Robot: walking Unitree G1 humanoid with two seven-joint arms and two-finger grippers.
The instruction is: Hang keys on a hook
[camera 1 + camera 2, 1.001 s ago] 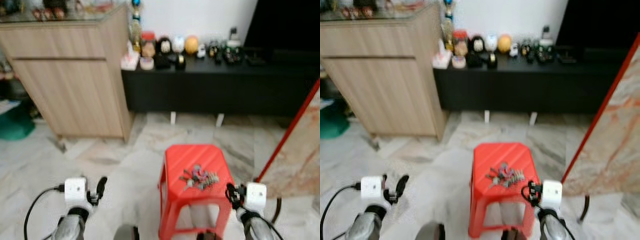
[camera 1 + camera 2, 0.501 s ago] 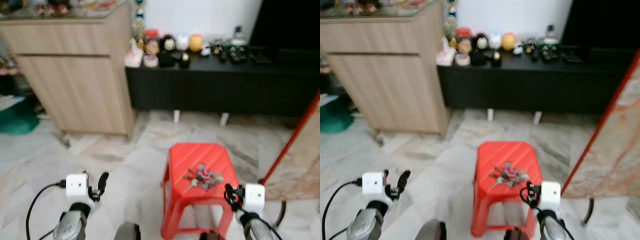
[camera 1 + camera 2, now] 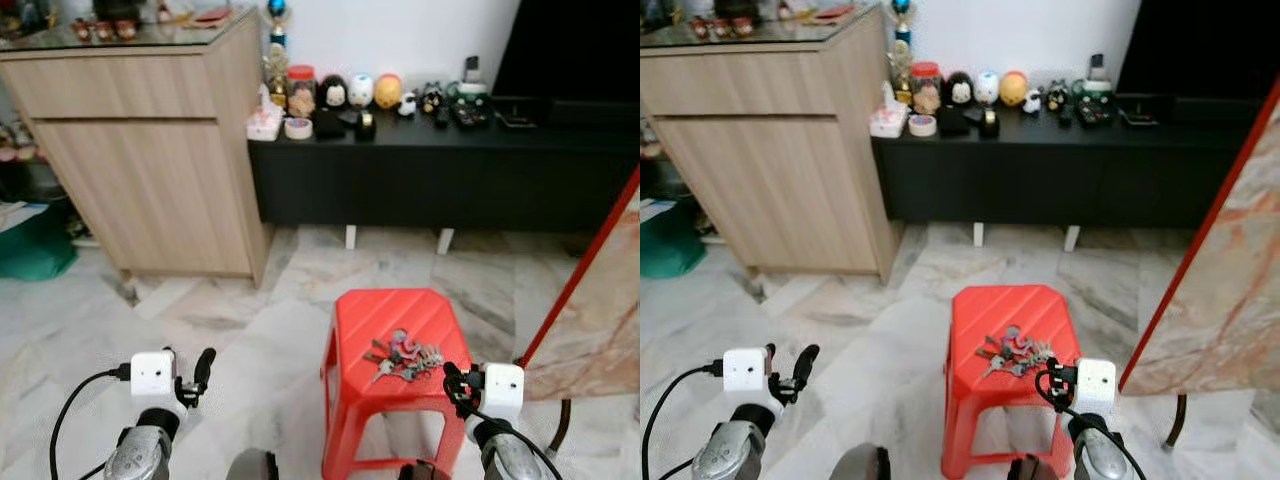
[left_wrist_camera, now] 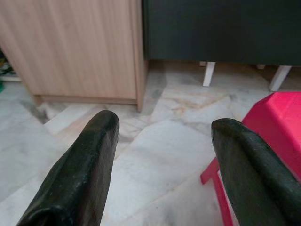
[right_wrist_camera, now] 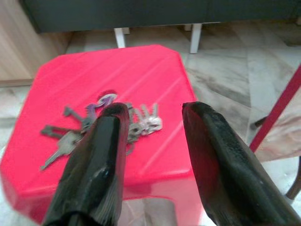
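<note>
The right gripper is holding its two black fingers moderately apart with nothing between them, and it is hanging just off the near right corner of the red stool. The keys are lying in a loose, spread bunch on the stool's top, toward its near edge and apart from the fingers. The left gripper is spread wide and carrying nothing, pointing over the marble floor off the stool's left side.

The step in hand looks to be the pickup. To do it well, the right fingers should probably be coming down over the densest part of the bunch, near the ring, so that the whole set lifts together rather than a single blade sliding out. The top is ribbed and ends close by, so a sideways push could be sweeping keys off the near edge.

Open floor is lying to the left and ahead of the stool. A marble-patterned panel is standing close on the right, leaving that arm little room to swing outward. No hook can be made out.
</note>
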